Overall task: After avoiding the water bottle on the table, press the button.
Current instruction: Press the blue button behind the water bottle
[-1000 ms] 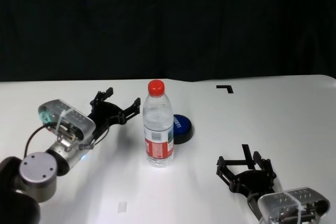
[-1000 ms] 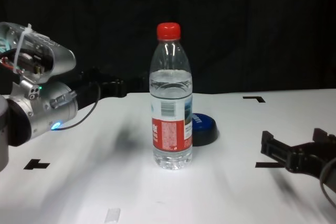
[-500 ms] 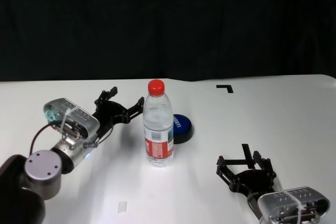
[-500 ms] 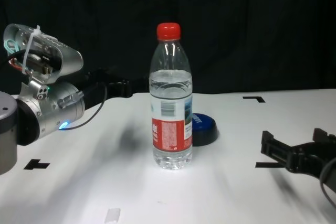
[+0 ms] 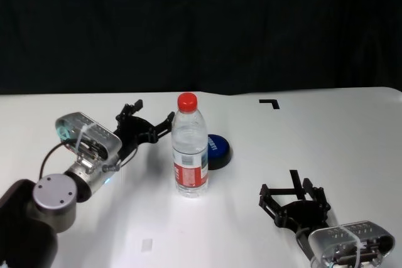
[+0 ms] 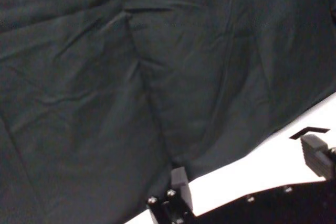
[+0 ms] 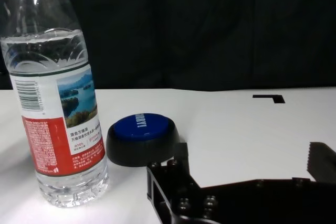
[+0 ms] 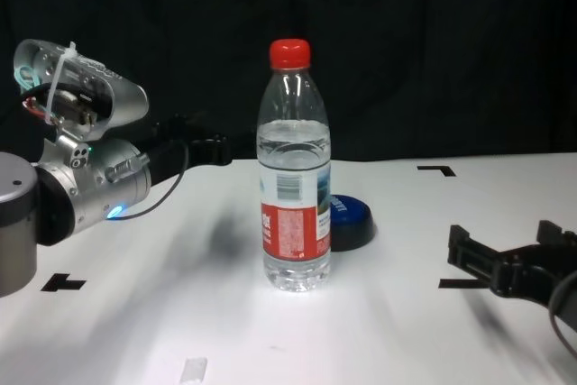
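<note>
Button: low blue dome on the table, just behind the bottle and a little to its right, half hidden by it in the chest view.
Bottle: upright, red cap on, standing between the robot and the button.
Left gripper: raised over the table just left of the bottle, level with its upper half, fingers spread wide, holding nothing.
Right gripper: low over the table, well to the right of the bottle and nearer the robot, fingers wide, empty.
Risk: sweeping the left gripper straight across to the button would likely clip the bottle's shoulder and topple it.
</note>
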Motion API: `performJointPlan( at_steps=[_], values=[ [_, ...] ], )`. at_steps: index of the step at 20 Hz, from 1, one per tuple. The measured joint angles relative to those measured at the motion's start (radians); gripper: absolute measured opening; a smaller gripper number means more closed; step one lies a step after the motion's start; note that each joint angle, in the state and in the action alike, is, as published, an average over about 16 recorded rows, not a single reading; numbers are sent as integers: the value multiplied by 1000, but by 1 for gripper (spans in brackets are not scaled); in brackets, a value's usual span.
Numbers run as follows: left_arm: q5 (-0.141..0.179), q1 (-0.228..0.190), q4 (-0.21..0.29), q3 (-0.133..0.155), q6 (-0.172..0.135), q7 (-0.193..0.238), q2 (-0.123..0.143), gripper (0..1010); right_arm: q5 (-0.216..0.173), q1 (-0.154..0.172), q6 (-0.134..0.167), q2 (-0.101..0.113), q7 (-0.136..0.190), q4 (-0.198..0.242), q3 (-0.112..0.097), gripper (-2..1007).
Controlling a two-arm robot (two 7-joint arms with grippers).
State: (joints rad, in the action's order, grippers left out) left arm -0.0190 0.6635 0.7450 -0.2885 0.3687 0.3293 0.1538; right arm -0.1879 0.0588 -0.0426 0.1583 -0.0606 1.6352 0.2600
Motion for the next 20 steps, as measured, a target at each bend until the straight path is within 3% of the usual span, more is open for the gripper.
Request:
performJointPlan(
  at_steps=[20],
  values=[
    [2,35,-70,0,31,11,-18,1010,0,0,0,0,0,0,0,1003]
  ],
)
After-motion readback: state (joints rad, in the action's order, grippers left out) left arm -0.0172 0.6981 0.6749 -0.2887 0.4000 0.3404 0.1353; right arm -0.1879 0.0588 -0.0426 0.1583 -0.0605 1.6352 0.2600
